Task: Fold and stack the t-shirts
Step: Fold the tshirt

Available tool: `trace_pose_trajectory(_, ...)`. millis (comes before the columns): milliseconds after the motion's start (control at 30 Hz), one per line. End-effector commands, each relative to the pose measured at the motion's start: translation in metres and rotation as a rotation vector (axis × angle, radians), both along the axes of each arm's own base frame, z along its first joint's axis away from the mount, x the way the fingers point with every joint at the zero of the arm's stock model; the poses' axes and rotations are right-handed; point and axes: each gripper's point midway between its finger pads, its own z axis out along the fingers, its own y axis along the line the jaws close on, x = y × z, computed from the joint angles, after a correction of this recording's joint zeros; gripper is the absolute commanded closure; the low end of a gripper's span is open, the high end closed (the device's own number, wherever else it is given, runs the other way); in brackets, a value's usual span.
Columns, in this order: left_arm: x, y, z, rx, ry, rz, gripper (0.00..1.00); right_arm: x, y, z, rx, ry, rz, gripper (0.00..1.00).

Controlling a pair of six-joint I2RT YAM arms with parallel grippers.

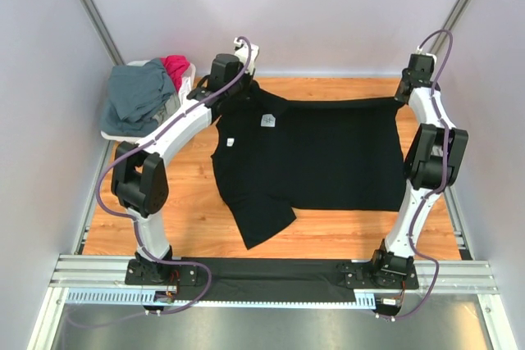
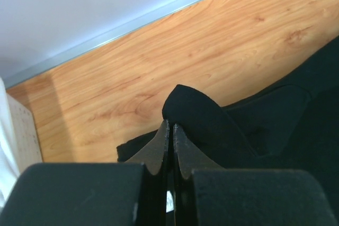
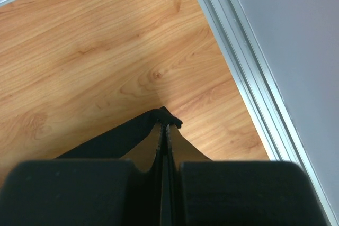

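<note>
T-shirt [image 1: 328, 153] lying crosswise, collar leftward, left claw [image 2: 170, 125], right claw [image 3: 164, 125] pinching far edge

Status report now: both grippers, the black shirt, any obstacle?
Left gripper shut on black t-shirt, far left edge. Right gripper shut on its far right corner. Nothing blocks; grey-blue shirt and red shirt in basket.

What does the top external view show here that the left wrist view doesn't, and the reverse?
Top external only: the grey-blue t-shirt and magenta t-shirt heaped in the white basket, and the right gripper at the far right corner of the black t-shirt. Left wrist only: the left gripper shut tight on a fold of black cloth. Both: the black t-shirt on the wooden table.
</note>
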Motion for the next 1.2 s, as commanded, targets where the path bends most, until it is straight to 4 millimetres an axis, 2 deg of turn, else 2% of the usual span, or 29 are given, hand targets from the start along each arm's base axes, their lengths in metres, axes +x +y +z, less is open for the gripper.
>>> trace_pose_trajectory(0, -0.005, 0.018, 0.017, 0.022, -0.043, 0.035, 1.00, -0.015, -0.013, 0.032, -0.056, -0.026, -0.036, 1.00)
trace_pose_trajectory(200, -0.019, 0.019, 0.005, 0.055, -0.019, 0.026, 1.00, -0.035, -0.008, 0.029, -0.044, -0.003, -0.041, 1.00)
trace_pose_trajectory(267, -0.024, 0.019, 0.002, 0.064, -0.013, 0.024, 1.00, -0.042, -0.007, 0.022, -0.041, 0.018, -0.049, 0.99)
trace_pose_trajectory(333, -0.025, 0.021, 0.000, 0.070, -0.009, 0.029, 1.00, -0.046, -0.007, 0.022, -0.041, 0.019, -0.051, 1.00)
trace_pose_trajectory(700, -0.050, 0.020, -0.019, 0.038, 0.069, 0.017, 1.00, -0.066, -0.004, -0.004, -0.038, 0.093, -0.057, 1.00)
trace_pose_trajectory(1000, -0.073, 0.019, -0.057, 0.051, 0.160, -0.004, 1.00, -0.077, -0.005, -0.026, -0.057, 0.164, -0.033, 1.00)
trace_pose_trajectory(1167, -0.085, 0.027, -0.081, 0.121, 0.215, -0.025, 1.00, -0.088, -0.003, -0.043, -0.055, 0.218, -0.017, 1.00)
